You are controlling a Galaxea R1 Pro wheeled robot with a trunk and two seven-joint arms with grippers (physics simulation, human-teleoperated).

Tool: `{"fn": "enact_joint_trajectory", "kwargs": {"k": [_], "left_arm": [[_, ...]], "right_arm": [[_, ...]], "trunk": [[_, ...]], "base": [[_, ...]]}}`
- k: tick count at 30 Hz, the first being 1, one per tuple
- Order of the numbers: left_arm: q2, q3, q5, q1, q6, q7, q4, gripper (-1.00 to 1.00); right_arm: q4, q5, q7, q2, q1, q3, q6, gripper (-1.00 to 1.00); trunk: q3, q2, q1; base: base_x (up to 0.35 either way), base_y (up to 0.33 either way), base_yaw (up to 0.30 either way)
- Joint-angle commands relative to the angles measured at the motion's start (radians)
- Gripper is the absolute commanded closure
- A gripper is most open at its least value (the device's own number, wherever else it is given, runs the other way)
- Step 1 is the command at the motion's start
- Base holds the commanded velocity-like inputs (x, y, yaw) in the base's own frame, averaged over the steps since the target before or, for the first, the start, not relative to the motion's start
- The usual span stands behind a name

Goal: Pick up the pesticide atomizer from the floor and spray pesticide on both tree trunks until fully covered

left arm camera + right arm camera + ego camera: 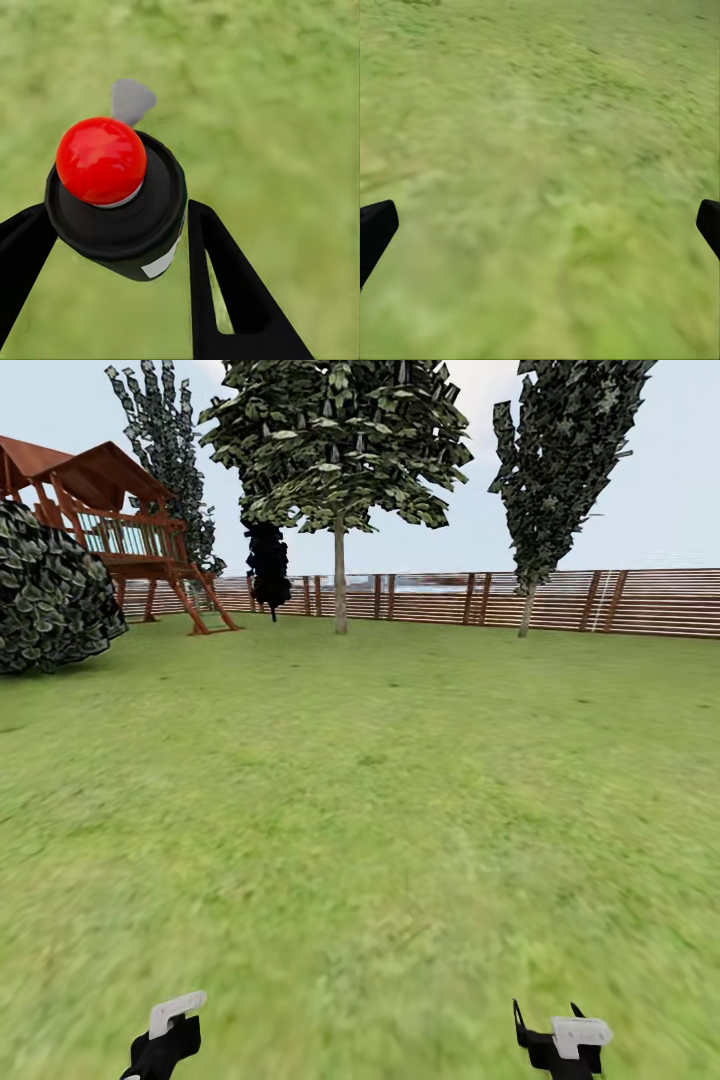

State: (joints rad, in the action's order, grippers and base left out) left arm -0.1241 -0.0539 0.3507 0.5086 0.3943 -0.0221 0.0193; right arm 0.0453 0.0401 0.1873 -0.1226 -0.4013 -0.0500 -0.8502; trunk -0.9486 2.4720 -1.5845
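The pesticide atomizer [120,202], a small black can with a glossy red ball top and a pale label strip, sits between the black fingers [225,285] of my left gripper [120,240], which is shut on it above the grass. In the head view my left gripper [165,1040] and my right gripper [560,1040] hang low over the lawn [380,810]. The right gripper [540,225] is open, fingers wide apart, with only grass between them. Far ahead by the fence stands a broad leafy tree [340,450] with a bare grey-brown trunk [340,590].
A brown slatted fence [640,600] closes the far side of the garden. A wooden play structure [120,530] and a round dark bush [50,595] stand at the left. Narrow dark trees rise at the right [560,460] and behind the play structure [165,440]. Open grass lies ahead.
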Motion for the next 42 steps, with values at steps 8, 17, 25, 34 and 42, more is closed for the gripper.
{"fn": "enact_joint_trajectory", "kwargs": {"k": [8,17,25,34,42], "left_arm": [[0.000,-0.006,0.008,0.001,0.003,-0.002,-0.001,1.00],[0.000,-0.006,0.008,0.001,0.003,-0.002,-0.001,1.00],[0.000,-0.006,0.008,0.001,0.003,-0.002,-0.001,1.00],[0.000,-0.006,0.008,0.001,0.003,-0.002,-0.001,1.00],[0.000,-0.006,0.008,0.001,0.003,-0.002,-0.001,1.00]], "right_arm": [[-0.001,0.004,0.009,0.000,-0.001,-0.005,-0.001,-1.00],[0.000,0.004,0.009,0.000,-0.001,-0.005,-0.001,-1.00],[0.000,0.004,0.009,0.000,-0.001,-0.005,-0.001,-1.00],[0.000,0.004,0.009,0.000,-0.001,-0.005,-0.001,-1.00],[0.000,0.004,0.009,0.000,-0.001,-0.005,-0.001,-1.00]], "trunk": [[-0.001,0.000,0.000],[-0.001,0.000,0.000],[-0.001,0.000,0.000],[-0.001,0.000,0.000],[-0.001,0.000,0.000]], "base": [[0.331,0.000,0.000],[0.331,0.000,0.000],[0.331,0.000,0.000],[0.331,0.000,0.000],[0.331,0.000,0.000]]}}
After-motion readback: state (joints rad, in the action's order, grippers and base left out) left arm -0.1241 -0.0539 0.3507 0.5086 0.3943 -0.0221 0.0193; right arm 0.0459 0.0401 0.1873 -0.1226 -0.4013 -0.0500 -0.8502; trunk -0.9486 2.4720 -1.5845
